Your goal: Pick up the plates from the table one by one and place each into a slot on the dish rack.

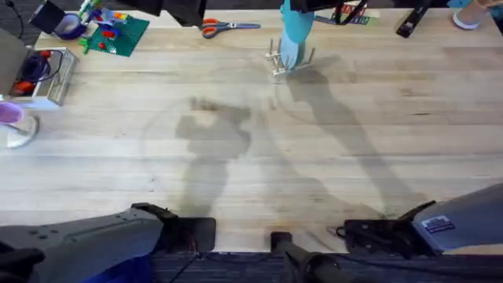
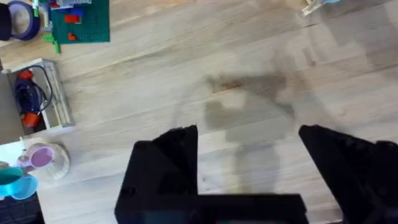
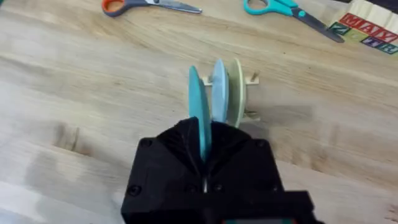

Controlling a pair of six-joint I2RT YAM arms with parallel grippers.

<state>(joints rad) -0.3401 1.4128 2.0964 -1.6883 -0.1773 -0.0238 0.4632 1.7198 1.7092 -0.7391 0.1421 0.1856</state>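
The small wooden dish rack (image 3: 250, 93) stands at the far middle of the table (image 1: 251, 157), also seen in the overhead view as the dish rack (image 1: 281, 67). Three plates stand on edge at it. The teal plate (image 3: 196, 106) is nearest my right gripper, then the pale blue plate (image 3: 218, 87), then a cream plate (image 3: 235, 90). My right gripper (image 3: 202, 134) is shut on the teal plate's edge. The plate's far edge, at the rack, is in plain view. My left gripper (image 2: 249, 143) hangs open over bare wood with nothing between its fingers.
Orange-handled scissors (image 1: 226, 27) and teal-handled scissors (image 3: 281, 7) lie behind the rack, with lettered blocks (image 3: 367, 30) beside them. At the far left are a green baseplate (image 1: 118, 33), a white tray (image 1: 43, 75) and a purple cup (image 1: 11, 116).
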